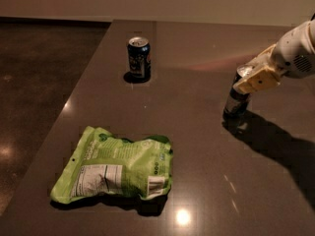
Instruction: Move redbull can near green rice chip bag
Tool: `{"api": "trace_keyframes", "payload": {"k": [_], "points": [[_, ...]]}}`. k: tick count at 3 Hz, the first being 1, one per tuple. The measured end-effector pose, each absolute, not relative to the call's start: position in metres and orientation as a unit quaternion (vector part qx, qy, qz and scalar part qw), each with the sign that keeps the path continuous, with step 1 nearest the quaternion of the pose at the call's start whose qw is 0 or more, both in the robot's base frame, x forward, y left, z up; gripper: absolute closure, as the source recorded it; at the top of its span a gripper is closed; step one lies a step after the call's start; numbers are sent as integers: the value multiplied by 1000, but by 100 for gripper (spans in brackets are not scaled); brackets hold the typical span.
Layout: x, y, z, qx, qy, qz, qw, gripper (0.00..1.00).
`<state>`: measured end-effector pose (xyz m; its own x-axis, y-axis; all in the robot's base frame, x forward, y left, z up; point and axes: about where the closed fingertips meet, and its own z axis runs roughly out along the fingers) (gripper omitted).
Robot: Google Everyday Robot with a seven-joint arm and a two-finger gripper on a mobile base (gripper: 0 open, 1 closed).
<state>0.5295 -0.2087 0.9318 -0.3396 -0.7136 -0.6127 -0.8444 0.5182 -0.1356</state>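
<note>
The redbull can, slim with a silver top, stands on the dark table at the right and leans slightly. My gripper reaches in from the right edge on a white arm and sits against the can's upper part, covering some of it. The green rice chip bag lies flat at the front left, label side up, well apart from the can.
A shorter, wider dark blue can stands at the back of the table, left of centre. The table's left edge runs diagonally, with brown floor beyond it. The arm casts a large shadow at the right.
</note>
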Motion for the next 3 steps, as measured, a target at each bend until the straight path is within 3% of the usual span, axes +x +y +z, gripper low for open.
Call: {"api": "trace_keyframes", "payload": {"k": [1,3], "points": [[531,-186,944,-501,793,130,322,95],[523,-116,961,-570,732,182,325,100]]}}
